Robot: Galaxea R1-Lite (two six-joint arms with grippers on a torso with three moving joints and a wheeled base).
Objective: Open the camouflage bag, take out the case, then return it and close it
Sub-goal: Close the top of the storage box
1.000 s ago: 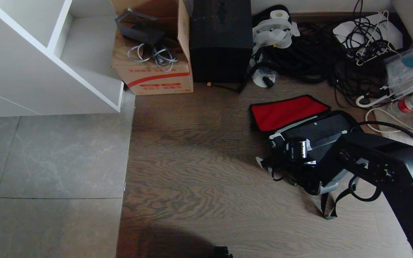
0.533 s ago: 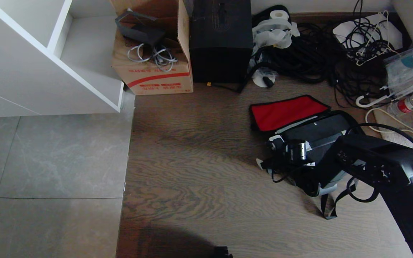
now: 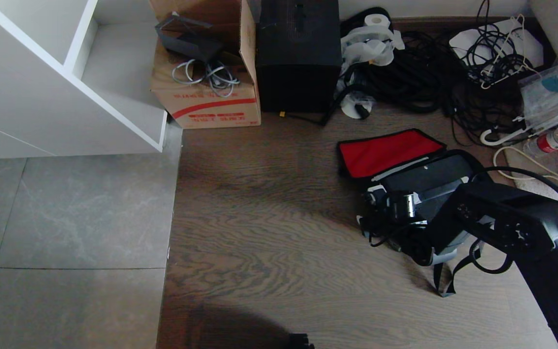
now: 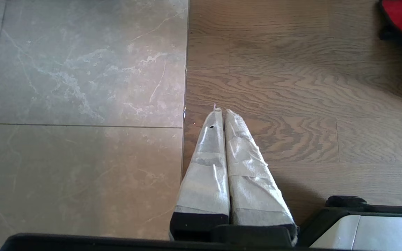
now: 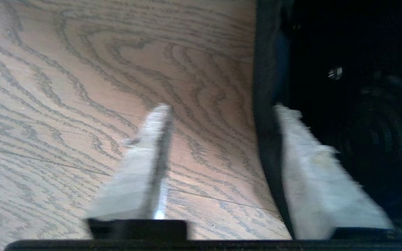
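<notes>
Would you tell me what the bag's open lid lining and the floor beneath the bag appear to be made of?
The lid lining looks like soft matte red fabric, without shine. The floor under the camouflage bag looks like brown wood or wood-look laminate: wavy grain, plank seams.

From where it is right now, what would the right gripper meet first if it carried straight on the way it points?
Probably the camouflage bag's near black edge: the right gripper straddles it, one finger over the wood floor, the other over the dark interior. Depth is unclear, so the floor may come first.
</notes>
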